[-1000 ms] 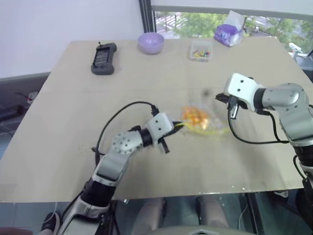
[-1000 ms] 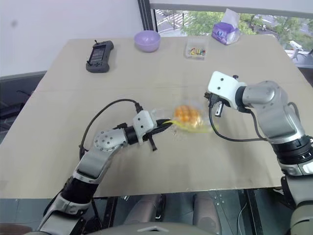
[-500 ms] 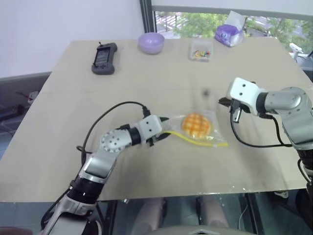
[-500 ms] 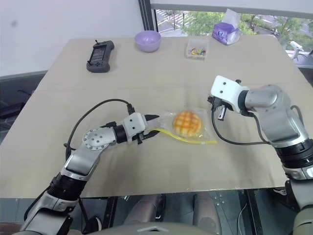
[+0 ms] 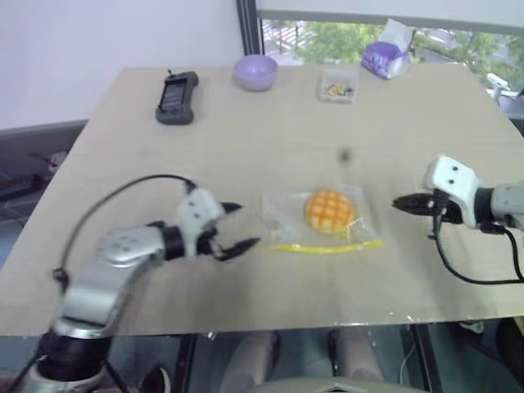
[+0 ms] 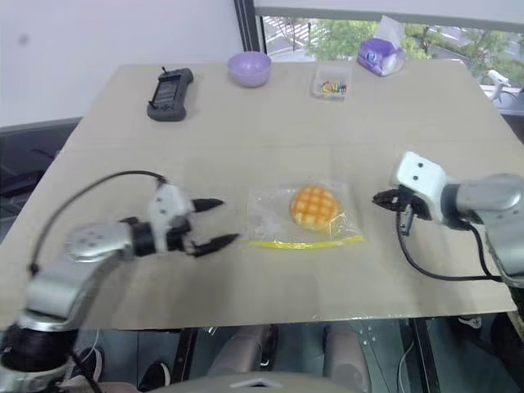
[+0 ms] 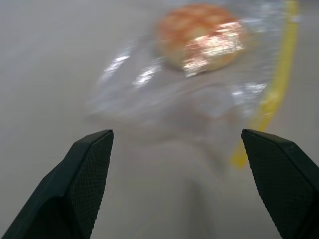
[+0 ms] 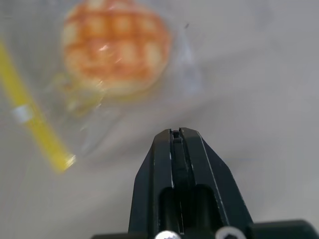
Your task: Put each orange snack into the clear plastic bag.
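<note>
The orange snack [image 5: 330, 210], a round bun with a grid top, lies inside the clear plastic bag [image 5: 286, 214], which rests flat on the table with its yellow seal strip [image 5: 327, 246] along the near edge. My left gripper [image 5: 237, 226] hovers to the left of the bag, open and empty, its fingers [image 7: 82, 172] spread wide and apart from the plastic. My right gripper [image 5: 399, 203] is shut with nothing in it, a short way to the right of the bag, pointing at it. The bun [image 8: 117, 47] and the bag's strip [image 8: 35, 119] also appear in the right wrist view.
At the far side of the table [image 5: 246, 131] stand a black handheld device [image 5: 175, 97], a purple bowl [image 5: 255, 71], a small clear box of colourful bits [image 5: 338, 85] and a purple tissue pack [image 5: 385, 57]. Cables trail from both wrists.
My left gripper let go of the bag's left end, opened wide and drew back to the left. My right gripper drew away to the right. The bag settled flat with the bun inside.
</note>
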Available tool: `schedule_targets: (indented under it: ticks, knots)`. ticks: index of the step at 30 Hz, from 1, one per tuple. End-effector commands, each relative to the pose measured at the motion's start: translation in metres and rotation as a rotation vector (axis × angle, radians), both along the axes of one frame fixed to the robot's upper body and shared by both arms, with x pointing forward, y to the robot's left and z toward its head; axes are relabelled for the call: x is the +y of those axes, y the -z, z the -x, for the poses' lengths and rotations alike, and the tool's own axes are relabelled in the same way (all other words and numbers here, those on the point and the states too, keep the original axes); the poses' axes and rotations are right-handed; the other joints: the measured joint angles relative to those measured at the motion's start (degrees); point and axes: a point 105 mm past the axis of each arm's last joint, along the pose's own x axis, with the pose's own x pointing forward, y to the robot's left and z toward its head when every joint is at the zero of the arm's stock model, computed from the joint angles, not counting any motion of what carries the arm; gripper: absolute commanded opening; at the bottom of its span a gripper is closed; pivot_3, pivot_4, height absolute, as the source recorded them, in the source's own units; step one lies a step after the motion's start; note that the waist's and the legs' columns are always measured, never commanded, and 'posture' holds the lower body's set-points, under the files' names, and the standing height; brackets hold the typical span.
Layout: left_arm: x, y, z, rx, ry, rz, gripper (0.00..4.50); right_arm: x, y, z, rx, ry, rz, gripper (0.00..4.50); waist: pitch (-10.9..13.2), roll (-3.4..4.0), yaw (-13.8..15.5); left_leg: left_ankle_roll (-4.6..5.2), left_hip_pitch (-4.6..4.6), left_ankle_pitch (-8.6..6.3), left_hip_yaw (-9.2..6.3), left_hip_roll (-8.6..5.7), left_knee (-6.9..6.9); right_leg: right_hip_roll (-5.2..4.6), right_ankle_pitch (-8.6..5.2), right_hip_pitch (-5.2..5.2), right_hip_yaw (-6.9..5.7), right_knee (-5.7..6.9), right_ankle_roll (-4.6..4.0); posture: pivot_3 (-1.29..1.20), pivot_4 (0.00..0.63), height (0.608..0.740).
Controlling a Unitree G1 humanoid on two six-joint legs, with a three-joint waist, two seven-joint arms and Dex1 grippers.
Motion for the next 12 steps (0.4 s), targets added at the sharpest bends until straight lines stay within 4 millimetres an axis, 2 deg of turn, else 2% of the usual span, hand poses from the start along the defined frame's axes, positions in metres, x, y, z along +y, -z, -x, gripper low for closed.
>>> schedule_targets:
  ticks: [1, 4, 6, 9, 12]
  knots:
    - [0.019, -0.020, 0.013, -0.018, -0.015, 0.035, 4.36, -0.021, -0.017, 0.018, -0.011, 0.031, -0.067, 0.00, 0.00, 0.03, 0.15, 0.01, 0.01, -0.01, 0.02, -0.01, 0.00, -0.02, 0.00, 0.03, 0.01, -0.02, 0.00, 0.00, 0.150, 0.740]
    - [0.038, -0.031, 0.023, -0.029, -0.059, 0.044, 4.36, -0.041, -0.017, 0.028, -0.062, 0.066, -0.096, 0.00, 0.01, 0.04, 0.53, 0.03, 0.06, -0.02, 0.05, 0.01, 0.00, -0.02, 0.00, 0.08, 0.01, -0.04, 0.00, 0.00, 0.150, 0.740]
    - [0.047, -0.035, 0.027, -0.027, -0.079, 0.058, 4.36, -0.045, -0.020, 0.034, -0.073, 0.067, -0.143, 0.00, 0.01, 0.04, 0.56, 0.03, 0.09, -0.02, 0.07, 0.03, -0.01, -0.01, 0.00, 0.09, 0.02, -0.03, 0.00, 0.00, 0.150, 0.740]
    - [0.050, -0.043, 0.031, -0.035, -0.081, 0.076, 4.36, -0.048, -0.027, 0.038, -0.140, 0.040, -0.184, 0.00, 0.01, 0.05, 0.53, 0.03, 0.13, -0.03, 0.06, 0.05, -0.02, 0.00, 0.00, 0.14, 0.00, -0.03, 0.00, 0.00, 0.150, 0.740]
    - [0.050, -0.043, 0.036, -0.022, -0.062, 0.062, 4.36, -0.052, -0.025, 0.045, -0.081, 0.024, -0.217, 0.00, 0.02, 0.06, 0.55, 0.04, 0.15, -0.03, 0.09, 0.05, -0.02, -0.02, 0.00, 0.16, 0.02, -0.04, 0.00, 0.00, 0.150, 0.740]
